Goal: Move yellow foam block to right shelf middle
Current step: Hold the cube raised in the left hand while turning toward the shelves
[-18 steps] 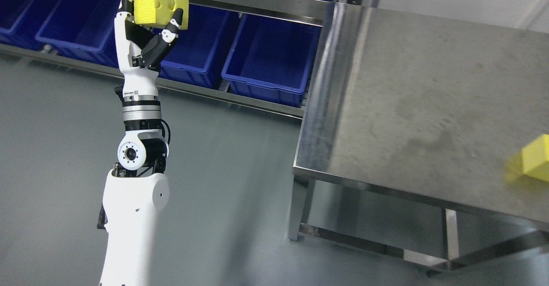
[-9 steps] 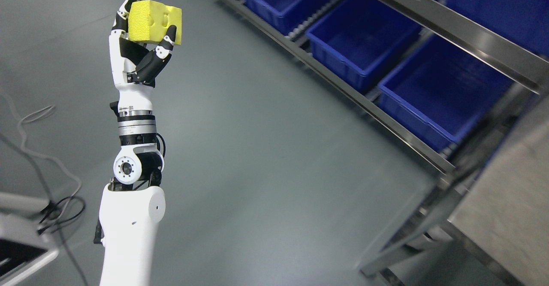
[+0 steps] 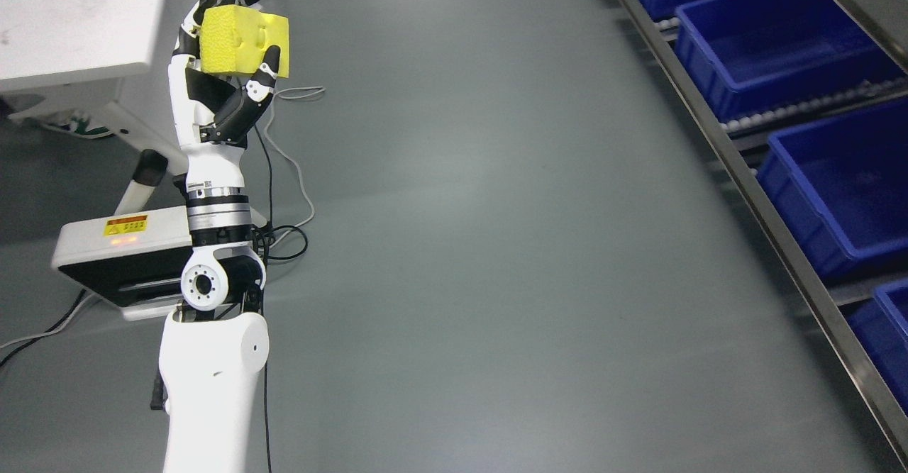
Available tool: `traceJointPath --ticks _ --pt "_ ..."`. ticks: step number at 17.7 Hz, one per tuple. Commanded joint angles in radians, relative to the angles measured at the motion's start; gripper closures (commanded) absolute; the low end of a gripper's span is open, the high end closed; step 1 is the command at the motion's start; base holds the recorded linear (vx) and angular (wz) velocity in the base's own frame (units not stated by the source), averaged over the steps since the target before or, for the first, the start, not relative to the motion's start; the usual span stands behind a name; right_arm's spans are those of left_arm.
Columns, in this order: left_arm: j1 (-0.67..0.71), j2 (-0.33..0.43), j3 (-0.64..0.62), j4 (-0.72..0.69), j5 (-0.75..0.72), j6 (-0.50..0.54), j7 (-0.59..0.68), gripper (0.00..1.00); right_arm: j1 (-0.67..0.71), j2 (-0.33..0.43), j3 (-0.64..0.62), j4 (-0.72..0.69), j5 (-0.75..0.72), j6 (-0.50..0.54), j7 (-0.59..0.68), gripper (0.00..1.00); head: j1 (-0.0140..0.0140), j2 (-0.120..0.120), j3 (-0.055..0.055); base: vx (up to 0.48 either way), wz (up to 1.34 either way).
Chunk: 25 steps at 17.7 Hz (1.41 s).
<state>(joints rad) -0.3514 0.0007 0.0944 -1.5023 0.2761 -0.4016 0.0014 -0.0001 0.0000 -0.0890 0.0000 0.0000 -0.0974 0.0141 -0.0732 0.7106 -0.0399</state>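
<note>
My left hand (image 3: pixel 223 69) is raised upright at the upper left of the head view and is shut on the yellow foam block (image 3: pixel 243 39), which has small holes in its face. The thumb presses on the block's front and the fingers wrap its back. The block is held in the air above the grey floor. A shelf rack (image 3: pixel 752 182) with blue bins (image 3: pixel 773 40) runs along the right edge, far from the hand. My right arm is not in view.
A white table (image 3: pixel 78 19) stands at the upper left. A white device with a yellow warning label (image 3: pixel 128 253) sits on the floor behind my forearm. Cables (image 3: pixel 291 175) trail over the floor near it. Grey floor (image 3: pixel 496 246) fills the middle.
The whole picture has shifted, so the camera has turned: the steel table has left view and the shelf rack has slid to the right edge. My left hand keeps the same hold on the block.
</note>
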Motion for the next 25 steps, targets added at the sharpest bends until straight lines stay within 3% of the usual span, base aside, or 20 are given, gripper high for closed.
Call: traceJointPath --ticks 1,25 --pt "0.006 0.017 0.027 -0.013 0.000 -0.019 0.000 0.67 -0.001 -0.017 0.000 -0.017 0.000 0.001 0.004 0.00 0.0000 0.000 0.000 0.173 0.76" --pt "0.002 0.017 0.018 -0.022 0.000 -0.023 -0.001 0.67 -0.001 -0.017 0.000 -0.017 0.000 0.001 0.004 0.00 0.0000 0.000 0.000 0.243 0.02"
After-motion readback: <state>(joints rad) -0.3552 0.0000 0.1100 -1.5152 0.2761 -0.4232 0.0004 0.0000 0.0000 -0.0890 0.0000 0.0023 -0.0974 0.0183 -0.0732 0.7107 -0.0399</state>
